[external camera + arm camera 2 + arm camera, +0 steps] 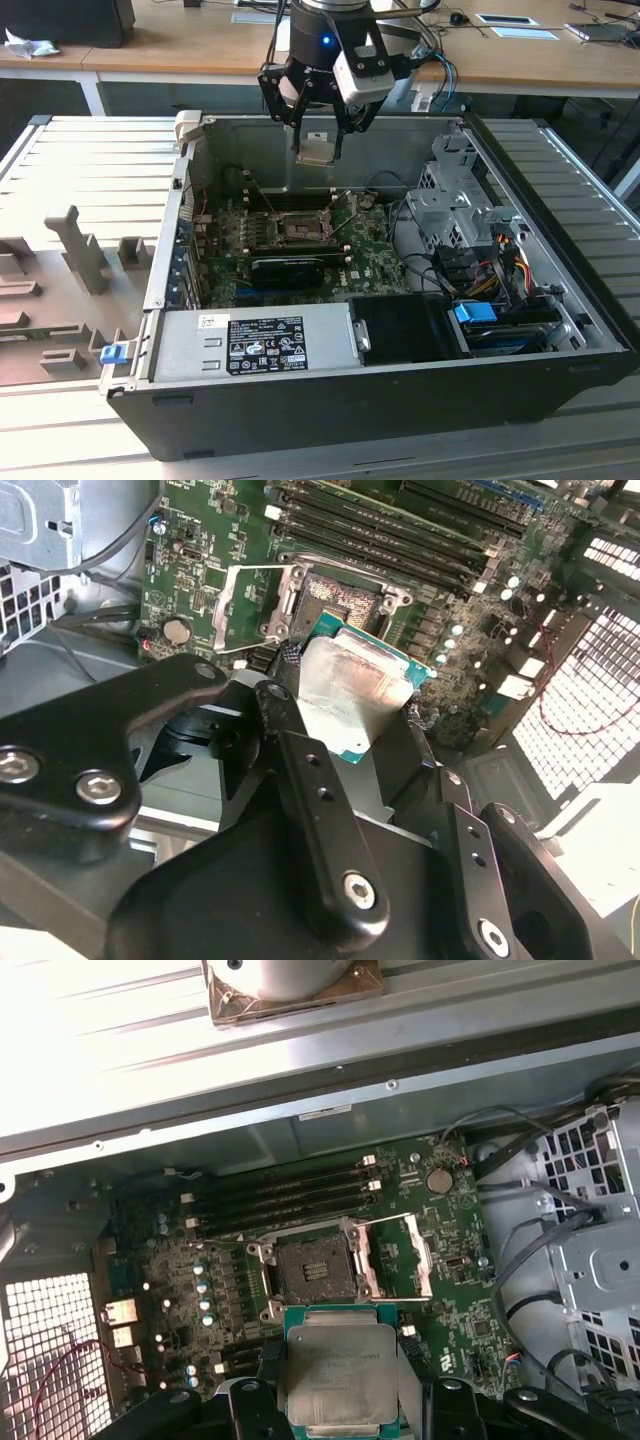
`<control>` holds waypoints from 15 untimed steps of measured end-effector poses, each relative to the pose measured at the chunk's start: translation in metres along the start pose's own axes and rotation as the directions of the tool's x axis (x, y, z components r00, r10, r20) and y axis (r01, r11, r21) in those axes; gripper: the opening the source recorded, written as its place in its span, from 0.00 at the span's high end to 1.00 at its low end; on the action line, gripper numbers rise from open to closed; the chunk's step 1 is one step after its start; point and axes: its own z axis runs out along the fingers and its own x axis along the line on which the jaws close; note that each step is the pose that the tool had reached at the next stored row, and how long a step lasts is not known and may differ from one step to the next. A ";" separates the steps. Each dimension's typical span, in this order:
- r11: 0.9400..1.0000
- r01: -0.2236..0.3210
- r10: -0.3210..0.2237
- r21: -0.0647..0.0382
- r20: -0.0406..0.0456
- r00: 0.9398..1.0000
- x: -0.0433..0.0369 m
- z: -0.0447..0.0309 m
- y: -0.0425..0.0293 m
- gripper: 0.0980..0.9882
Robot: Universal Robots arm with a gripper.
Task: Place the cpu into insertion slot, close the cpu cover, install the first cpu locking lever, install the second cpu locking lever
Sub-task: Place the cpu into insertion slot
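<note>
While the hand (320, 140) grips the cpu (340, 1375) by its edges above the open case (400, 400), the insertion slot (315, 1268) lies bare on the green motherboard (462, 1345), its cpu cover (405, 1255) swung open beside it. Placing the chip is the step in hand, not yet done; seating it likely calls for squaring it over the socket.

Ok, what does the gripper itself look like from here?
The gripper is black, with jointed link-bar fingers fastened by silver screws. A blue light glows on its body, a pale grey box is mounted beside it, and cables trail off.
</note>
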 end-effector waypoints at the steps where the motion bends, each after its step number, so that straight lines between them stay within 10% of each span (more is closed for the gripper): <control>1: 1.000 -0.003 0.003 0.000 0.000 1.000 0.0000 0.0000 0.0000 0.51; 15: 0.998 -0.063 0.063 -0.001 0.005 0.998 0.0000 0.0001 0.0000 0.51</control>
